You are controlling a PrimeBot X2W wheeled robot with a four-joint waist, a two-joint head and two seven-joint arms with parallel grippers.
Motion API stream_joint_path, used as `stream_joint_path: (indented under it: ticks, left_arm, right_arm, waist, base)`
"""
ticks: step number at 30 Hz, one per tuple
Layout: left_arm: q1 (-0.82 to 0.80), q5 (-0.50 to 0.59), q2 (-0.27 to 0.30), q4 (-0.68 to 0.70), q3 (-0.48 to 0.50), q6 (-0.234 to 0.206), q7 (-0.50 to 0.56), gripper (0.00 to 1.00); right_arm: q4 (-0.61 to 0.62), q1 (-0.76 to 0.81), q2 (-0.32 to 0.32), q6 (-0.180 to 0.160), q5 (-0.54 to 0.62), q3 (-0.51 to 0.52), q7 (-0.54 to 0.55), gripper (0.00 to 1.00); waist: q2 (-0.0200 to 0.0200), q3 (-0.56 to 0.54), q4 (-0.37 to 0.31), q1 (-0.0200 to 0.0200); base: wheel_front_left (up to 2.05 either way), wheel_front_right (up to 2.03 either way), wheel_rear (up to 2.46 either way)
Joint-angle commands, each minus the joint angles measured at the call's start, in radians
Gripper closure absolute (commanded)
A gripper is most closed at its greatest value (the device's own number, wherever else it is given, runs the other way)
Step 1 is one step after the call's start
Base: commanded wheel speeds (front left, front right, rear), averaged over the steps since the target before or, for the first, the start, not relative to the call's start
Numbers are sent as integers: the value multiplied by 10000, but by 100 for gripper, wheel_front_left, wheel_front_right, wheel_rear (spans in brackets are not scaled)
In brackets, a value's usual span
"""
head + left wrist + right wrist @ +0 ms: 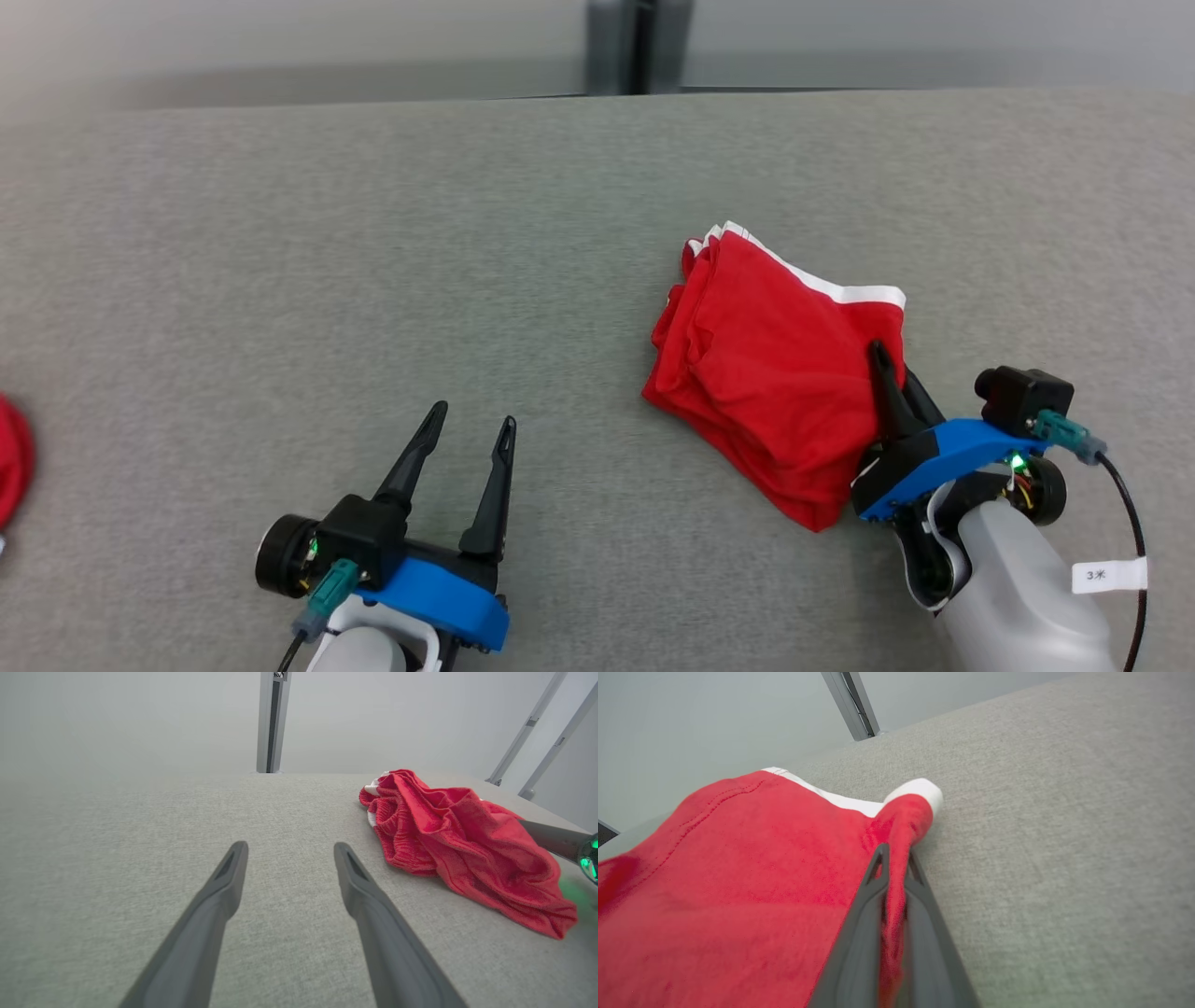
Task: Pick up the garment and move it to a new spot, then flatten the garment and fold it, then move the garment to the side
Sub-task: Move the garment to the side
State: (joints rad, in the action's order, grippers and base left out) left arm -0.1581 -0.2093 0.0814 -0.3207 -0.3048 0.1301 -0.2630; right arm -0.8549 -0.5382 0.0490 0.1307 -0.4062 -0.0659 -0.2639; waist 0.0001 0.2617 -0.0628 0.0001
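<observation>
- Garment (775,373) lies on the grey tabletop (373,233), right of centre in the head view. It is bunched into a loose stack of red layers with a white band (845,291) along its far edge.
- Right end effector (892,362) is at the garment's near right side, fingers pressed together and pinching a fold of the red fabric.
- In the right wrist view its two dark fingers (859,933) lie almost against each other with a strip of red cloth squeezed between them. The pinched fold runs past the tips to a rolled bit of the white band (920,791).
- The rest of the garment (738,882) spreads to the left of those fingers in that view.
- Left end effector (473,415) sits at the lower left of the head view, well apart from the garment, fingers spread wide.
- The left wrist view shows its fingers (210,914) parted over bare tabletop; whether the tips touch the surface cannot be told.
- In that view the garment (458,844) is a rumpled heap at the right. One finger (551,841) of the right end effector reaches into its right side, with a green light (589,858) beside it.
- A second red cloth (11,457) shows at the left edge of the head view, partly out of view.
- A dark post (639,47) stands beyond the tabletop's far edge.
- A white tag (1108,575) hangs at the right forearm.
</observation>
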Motion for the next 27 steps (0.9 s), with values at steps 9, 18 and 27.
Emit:
stream_joint_path:
  ticks: [9,18,27]
  left_arm:
    - [-526,-117,293,312,-1071,12,-25,0]
    - [-553,-191,456,325,-1853,12,-25,0]
    - [-726,-305,762,185,-2141,12,-25,0]
  right_arm:
    - [770,836,21,1,-206,-178,-7,100]
    - [1251,1182,21,1,-332,-121,-7,100]
    - [778,12,81,1,2033,1387,-7,100]
  waist:
    - [-1,-328,-2339,-1]
    - [-1,-104,-3073,-1]
    - [-1,416,-2474,-1]
  base:
    - [0,0,0]
    - [0,0,0]
    - [0,0,0]
